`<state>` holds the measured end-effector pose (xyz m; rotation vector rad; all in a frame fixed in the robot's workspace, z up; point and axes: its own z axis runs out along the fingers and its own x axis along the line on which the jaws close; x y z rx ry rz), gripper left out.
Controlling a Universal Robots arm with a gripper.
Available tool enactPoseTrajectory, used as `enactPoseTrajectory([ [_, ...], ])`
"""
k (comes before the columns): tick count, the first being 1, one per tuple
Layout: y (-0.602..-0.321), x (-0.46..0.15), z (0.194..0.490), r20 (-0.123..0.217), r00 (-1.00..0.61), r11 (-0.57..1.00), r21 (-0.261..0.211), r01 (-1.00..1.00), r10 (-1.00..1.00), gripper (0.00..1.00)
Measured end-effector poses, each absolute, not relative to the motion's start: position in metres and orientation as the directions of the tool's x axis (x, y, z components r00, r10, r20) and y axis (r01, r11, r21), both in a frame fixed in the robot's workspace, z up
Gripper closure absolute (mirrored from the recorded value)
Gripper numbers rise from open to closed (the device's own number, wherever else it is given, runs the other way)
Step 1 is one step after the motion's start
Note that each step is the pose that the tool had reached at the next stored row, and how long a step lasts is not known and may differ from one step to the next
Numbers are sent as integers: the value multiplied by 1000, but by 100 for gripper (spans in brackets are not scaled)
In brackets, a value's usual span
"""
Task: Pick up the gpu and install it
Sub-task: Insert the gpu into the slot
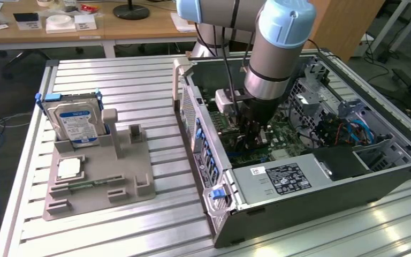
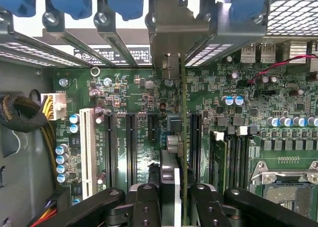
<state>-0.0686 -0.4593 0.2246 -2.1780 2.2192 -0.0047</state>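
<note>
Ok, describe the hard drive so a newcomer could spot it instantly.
Start at the open computer case and look toward the exterior view's left, to the grey fixture tray on the slatted metal table. The hard drive stands upright at the tray's far end; unlike the flat square processor chip nearby, it is a silver slab with a blue-white label.

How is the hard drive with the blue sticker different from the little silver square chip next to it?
The hard drive stands up on its edge, while the processor chip lies flat. The hard drive is much bigger than the chip. The hard drive has a blue and white label, and the chip is plain and pale on top. Both sit on the same grey holder, outside the computer case.
</note>
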Motion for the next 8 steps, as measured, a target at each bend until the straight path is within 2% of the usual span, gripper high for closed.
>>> enactPoseTrajectory([
  [8, -459, -69, 227, -21, -18, 19, -24, -1000, -1000, 72],
])
